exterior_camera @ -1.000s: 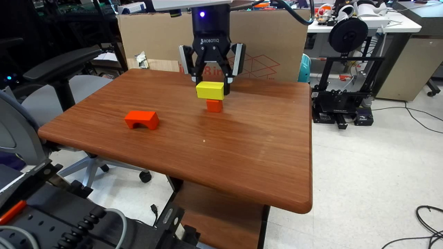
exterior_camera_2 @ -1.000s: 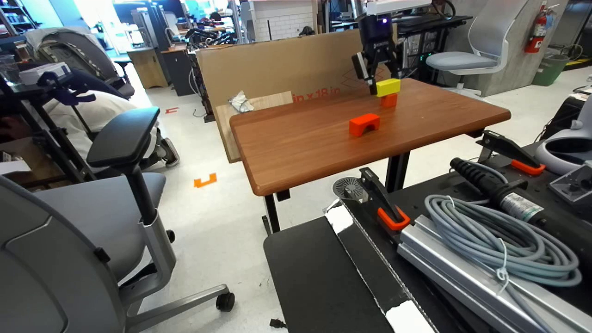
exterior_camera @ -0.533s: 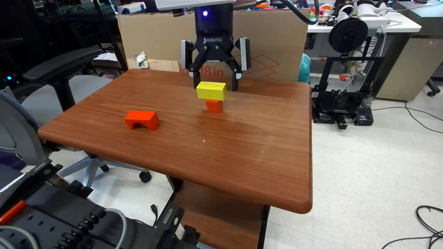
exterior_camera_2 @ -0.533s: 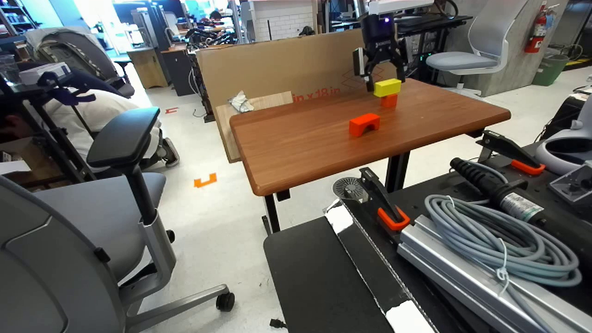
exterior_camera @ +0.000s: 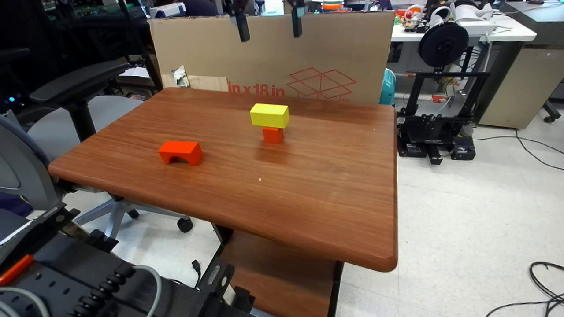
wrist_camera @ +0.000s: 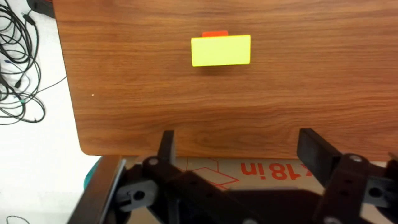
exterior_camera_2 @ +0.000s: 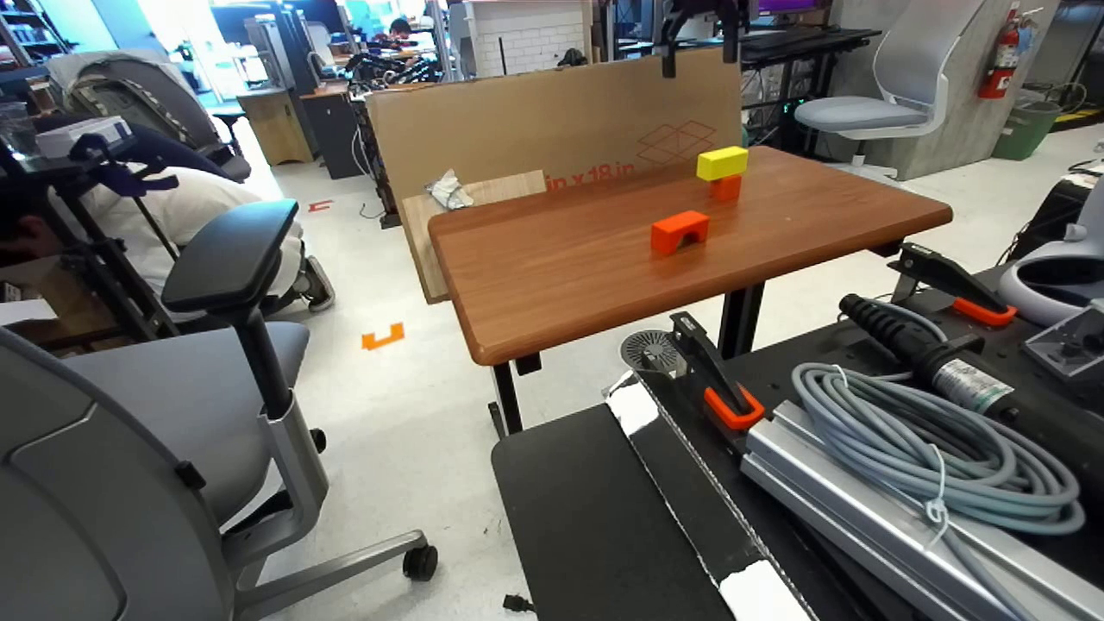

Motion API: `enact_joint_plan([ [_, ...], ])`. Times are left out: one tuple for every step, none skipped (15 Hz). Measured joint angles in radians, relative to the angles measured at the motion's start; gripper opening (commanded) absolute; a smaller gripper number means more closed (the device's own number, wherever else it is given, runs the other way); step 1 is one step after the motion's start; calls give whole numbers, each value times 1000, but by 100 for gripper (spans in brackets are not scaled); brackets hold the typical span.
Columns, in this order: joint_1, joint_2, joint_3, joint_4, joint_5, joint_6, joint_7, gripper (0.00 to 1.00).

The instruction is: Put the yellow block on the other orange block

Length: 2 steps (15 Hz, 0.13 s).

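Yellow rect blk (exterior_camera: pixel 269 116) sits on narrower orange cube (exterior_camera: pixel 273 136), w/ jaws spread wide.

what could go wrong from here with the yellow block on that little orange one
The yellow block overhangs the narrower orange cube at both ends, more at one, so a bump might tip it off. The open gripper hangs higher, clear of both; if lowered out of line, it could knock them over.
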Motion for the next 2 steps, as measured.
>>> enact_joint_plan([
  [0,-47,4,-38,1,0,-10,100],
  [0,-82,6,-68,1,0,-14,100],
])
